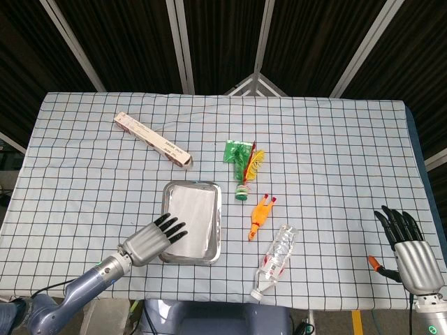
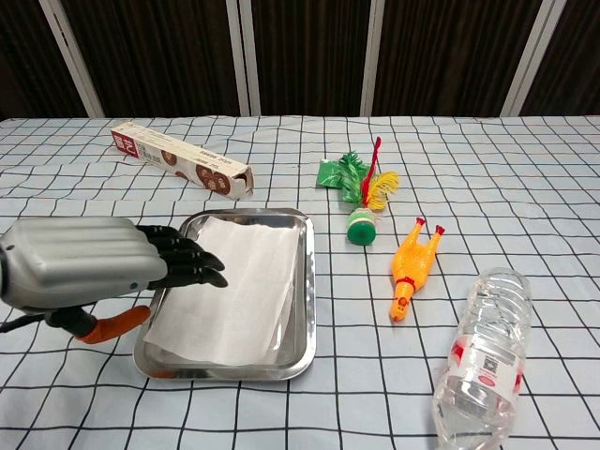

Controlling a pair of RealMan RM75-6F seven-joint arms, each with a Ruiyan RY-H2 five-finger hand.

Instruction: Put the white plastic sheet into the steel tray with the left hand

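Here the white plastic sheet [image 1: 191, 220] lies in the rectangular steel tray [image 1: 217, 225]; the empty, spread left hand [image 1: 149, 241] overlaps the tray's left rim. Only the head view shows the right hand [image 1: 410, 255], also spread and empty.

White plastic sheet [image 2: 234, 286]: a thin, flat rectangle lying inside the steel tray [image 2: 307, 286] and covering most of its floor, lower left of centre in the chest view. The tray is shiny, rectangular, round-cornered and shallow-rimmed. My left robot hand [image 2: 80, 262] overlaps the tray's left edge.
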